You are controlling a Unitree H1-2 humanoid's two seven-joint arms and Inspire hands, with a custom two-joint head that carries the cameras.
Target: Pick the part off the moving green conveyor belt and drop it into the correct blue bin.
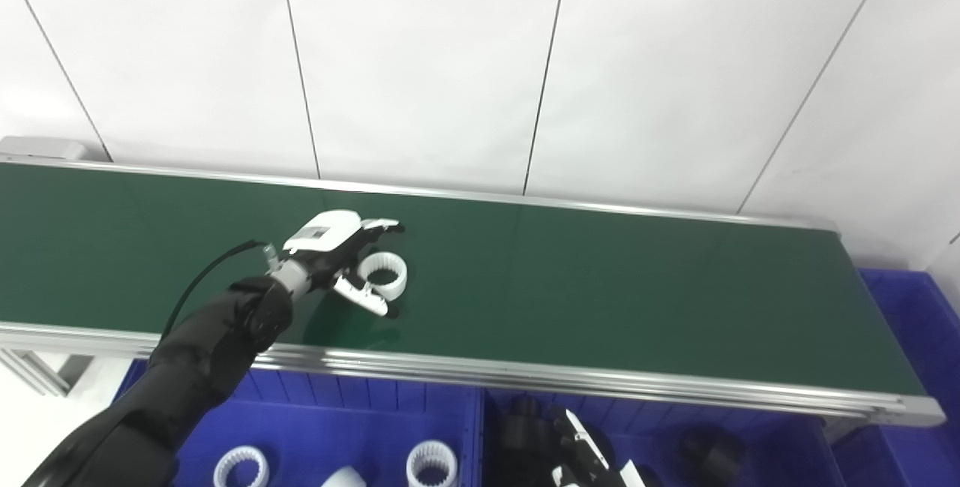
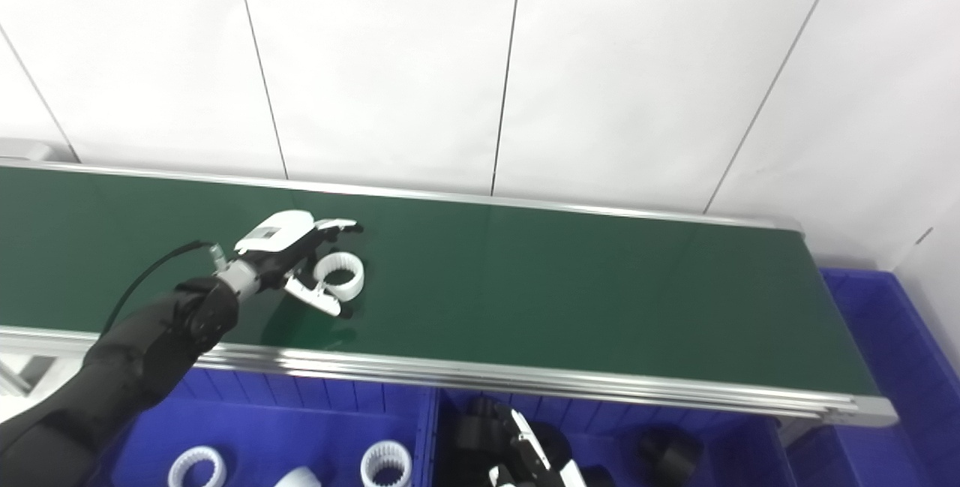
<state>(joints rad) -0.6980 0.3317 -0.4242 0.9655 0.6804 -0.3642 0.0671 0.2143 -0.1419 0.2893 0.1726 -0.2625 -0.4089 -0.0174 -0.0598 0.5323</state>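
A white toothed ring (image 1: 384, 275) lies on the green conveyor belt (image 1: 600, 292), left of its middle. My left hand (image 1: 341, 254) reaches over the belt and is open around the ring: fingers (image 1: 381, 226) beyond it and thumb (image 1: 364, 298) on the near side, with a small gap to the ring. It shows the same way in the right eye view (image 2: 300, 262). My right hand (image 1: 592, 464) is low at the bottom edge over the bin of black parts, only partly in view.
Below the belt's near rail (image 1: 525, 378) stand two blue bins: the left one (image 1: 330, 412) holds white rings (image 1: 431, 463), the right one (image 1: 757, 434) holds black parts (image 1: 709, 453). Another blue bin (image 1: 919, 322) sits at the belt's right end. A white wall is behind.
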